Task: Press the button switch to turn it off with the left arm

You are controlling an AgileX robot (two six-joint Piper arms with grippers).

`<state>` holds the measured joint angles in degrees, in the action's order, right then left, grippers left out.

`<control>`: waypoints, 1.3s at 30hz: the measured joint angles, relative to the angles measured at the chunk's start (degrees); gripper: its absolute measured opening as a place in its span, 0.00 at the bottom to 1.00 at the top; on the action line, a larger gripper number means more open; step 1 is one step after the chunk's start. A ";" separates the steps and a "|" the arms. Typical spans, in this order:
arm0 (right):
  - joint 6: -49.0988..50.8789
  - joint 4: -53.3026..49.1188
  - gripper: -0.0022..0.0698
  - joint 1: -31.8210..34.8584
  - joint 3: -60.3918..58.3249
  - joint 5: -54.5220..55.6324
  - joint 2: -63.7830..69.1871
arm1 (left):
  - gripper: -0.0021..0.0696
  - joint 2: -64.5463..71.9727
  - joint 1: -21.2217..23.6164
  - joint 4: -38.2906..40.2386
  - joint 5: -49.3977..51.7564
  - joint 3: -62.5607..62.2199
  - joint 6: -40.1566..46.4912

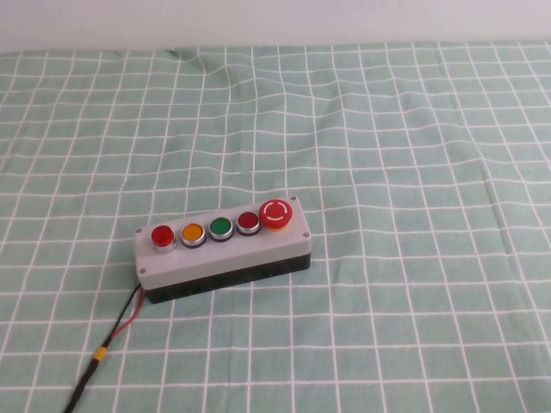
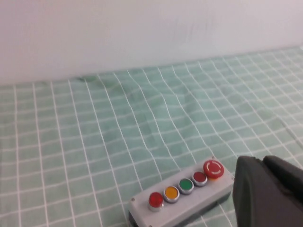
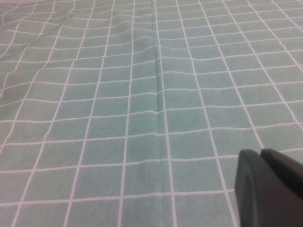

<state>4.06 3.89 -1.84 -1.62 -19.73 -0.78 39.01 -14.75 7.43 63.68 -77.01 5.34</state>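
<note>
The grey box [image 1: 222,251] lay in the lower left part of the high view, on a bench covered by a green cloth with a white grid [image 1: 413,172]. It sat at a slant, its right end a little farther up the frame than its left. Five buttons ran along its top. The button switch [image 1: 162,236], small, round and bright red with a silver ring, was the leftmost of the row. Next to it came an orange button [image 1: 192,232], a green button [image 1: 220,227], a darker red flat button [image 1: 248,221] and, at the right end, the big red mushroom button with white arrows [image 1: 275,213]. A thin red-and-black wire [image 1: 125,321] left the box's lower left corner and ran toward the bottom edge of the frame.

No arm showed in the high view. In the left wrist view the left gripper [image 2: 270,191] filled the lower right corner as a dark shape, apart from the button switch [image 2: 155,200] at bottom centre; whether it was open or closed could not be told. In the right wrist view the right gripper [image 3: 270,187] sat in the lower right corner above bare cloth, and its opening could not be told either.
</note>
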 joint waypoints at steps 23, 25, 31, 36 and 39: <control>0.00 0.00 0.01 0.00 0.00 0.00 0.00 | 0.02 -31.28 0.00 -1.56 -16.77 37.97 -0.30; 0.00 0.00 0.01 0.00 0.00 0.00 0.00 | 0.02 -31.28 0.00 -1.66 -16.77 39.88 -0.30; 0.00 0.00 0.01 0.00 0.00 0.00 0.00 | 0.02 -31.28 0.00 -4.98 -18.52 47.12 -0.30; 0.00 0.00 0.01 0.00 0.00 0.00 0.00 | 0.02 -31.28 0.00 -7.43 -25.43 56.06 -0.30; 0.00 0.00 0.01 0.00 0.00 0.00 0.00 | 0.02 -31.28 0.00 -7.43 -28.23 60.17 -0.30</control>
<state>4.06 3.89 -1.84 -1.62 -19.73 -0.78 7.72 -14.75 0.00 35.45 -16.84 5.04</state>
